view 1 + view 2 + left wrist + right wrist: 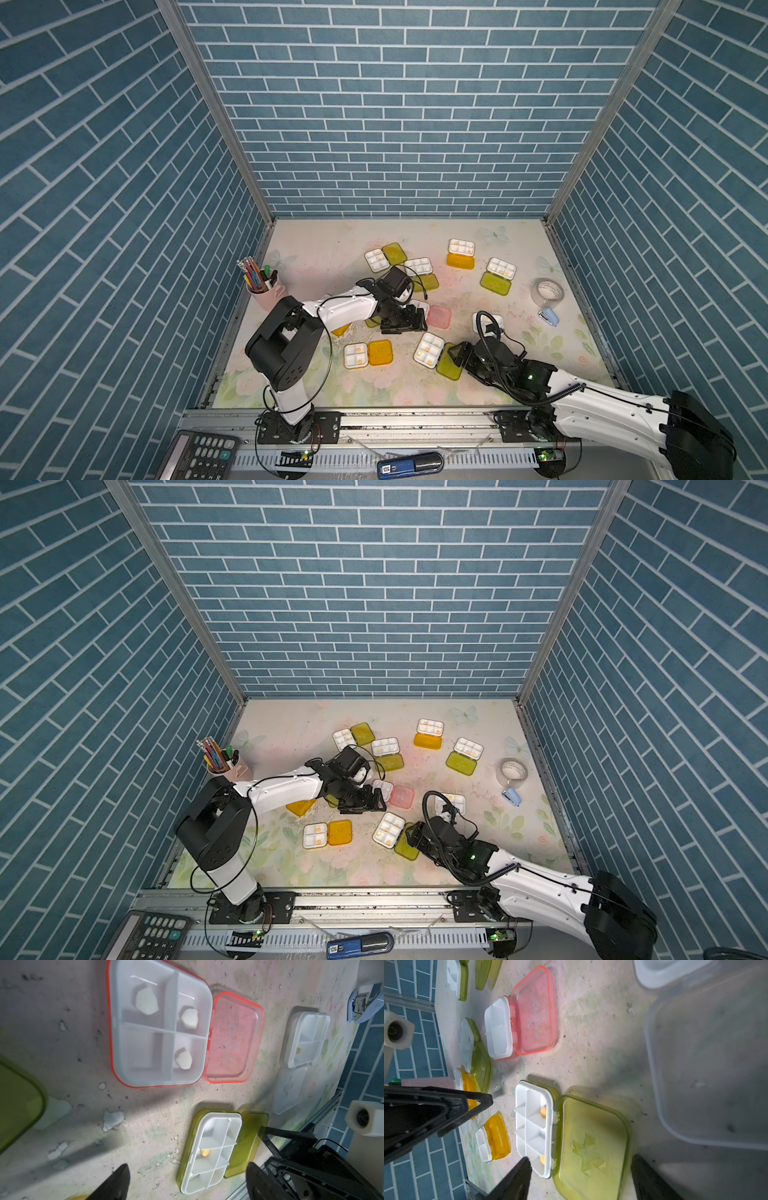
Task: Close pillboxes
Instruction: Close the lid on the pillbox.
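Several pillboxes lie open on the floral table [316, 253], white trays beside flat lids. In both top views my left gripper [417, 321] [376, 802] hovers by the pink-lidded pillbox [439, 316]. The left wrist view shows this gripper [187, 1169] open and holding nothing, with the pink pillbox [160, 1028] ahead of it. My right gripper [457, 353] sits at the yellow-green pillbox [429, 350] near the front. In the right wrist view that gripper [580, 1163] is open, its fingers on either side of the flat green lid [591, 1142], apart from it. A clear pillbox [486, 322] lies just behind.
A pink pen cup [266, 286] stands at the left edge. A tape roll [548, 291] and a blue stapler [550, 318] lie at the right. Two pillboxes lie partly under the left arm [340, 309]. A black calculator [199, 455] rests off the table's front.
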